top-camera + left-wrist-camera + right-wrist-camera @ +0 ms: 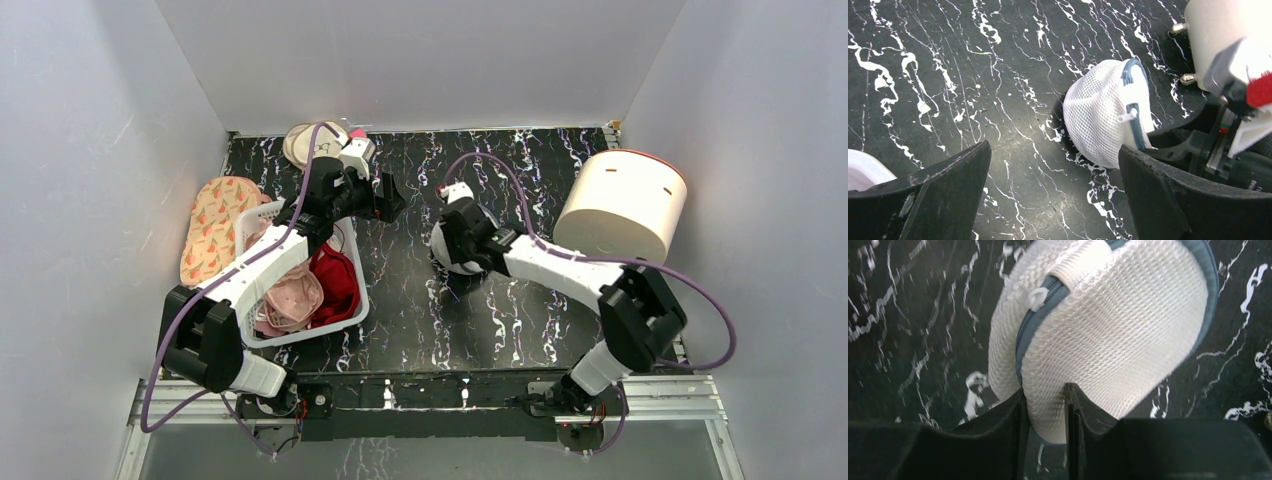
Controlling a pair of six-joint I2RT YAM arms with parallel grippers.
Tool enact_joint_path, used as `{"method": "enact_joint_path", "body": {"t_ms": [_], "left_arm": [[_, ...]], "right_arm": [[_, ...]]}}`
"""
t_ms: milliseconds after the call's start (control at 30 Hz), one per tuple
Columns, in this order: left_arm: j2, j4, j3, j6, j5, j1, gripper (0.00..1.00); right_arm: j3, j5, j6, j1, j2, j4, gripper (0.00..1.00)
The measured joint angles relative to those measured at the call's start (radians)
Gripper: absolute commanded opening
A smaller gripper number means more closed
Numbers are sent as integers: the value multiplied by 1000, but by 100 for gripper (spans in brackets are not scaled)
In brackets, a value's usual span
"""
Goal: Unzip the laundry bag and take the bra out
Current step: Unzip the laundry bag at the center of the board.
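The laundry bag (1108, 325) is a small white mesh pod with a blue-grey zipper rim, standing on edge on the dark marbled table. It also shows in the left wrist view (1100, 120) and the top view (447, 250). My right gripper (1044, 397) is part open at the bag's mesh edge, next to the zipper. A clear zipper pull (1037, 297) hangs on the zipper line and also shows in the left wrist view (1127, 116). My left gripper (1053, 200) is open and empty, a little left of the bag above the table; in the top view (390, 195) it sits left of the bag. The bra is hidden.
A white basket (350, 310) with pink and red clothes stands at the left under my left arm. A patterned pad (215, 225) lies further left. A big cream drum (622, 205) stands at the back right. A beige round thing (305, 142) lies at the back.
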State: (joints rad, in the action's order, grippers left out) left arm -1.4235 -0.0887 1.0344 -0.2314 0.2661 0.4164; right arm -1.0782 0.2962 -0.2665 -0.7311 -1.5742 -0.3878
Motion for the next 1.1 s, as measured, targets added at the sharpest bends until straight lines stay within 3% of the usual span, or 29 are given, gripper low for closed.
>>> {"method": "enact_joint_path", "body": {"t_ms": [267, 533, 833, 933, 1100], "left_arm": [[-10, -27, 0, -31, 82, 0, 98], [-74, -95, 0, -93, 220, 26, 98], [-224, -98, 43, -150, 352, 97, 98], [-266, -84, 54, -164, 369, 118, 93], [-312, -23, 100, -159, 372, 139, 71]], "right_arm": [[241, -136, 108, 0, 270, 89, 33], [331, -230, 129, 0, 359, 164, 19], [370, -383, 170, 0, 430, 211, 18], [370, -417, 177, 0, 432, 217, 18], [385, -423, 183, 0, 432, 233, 19]]}}
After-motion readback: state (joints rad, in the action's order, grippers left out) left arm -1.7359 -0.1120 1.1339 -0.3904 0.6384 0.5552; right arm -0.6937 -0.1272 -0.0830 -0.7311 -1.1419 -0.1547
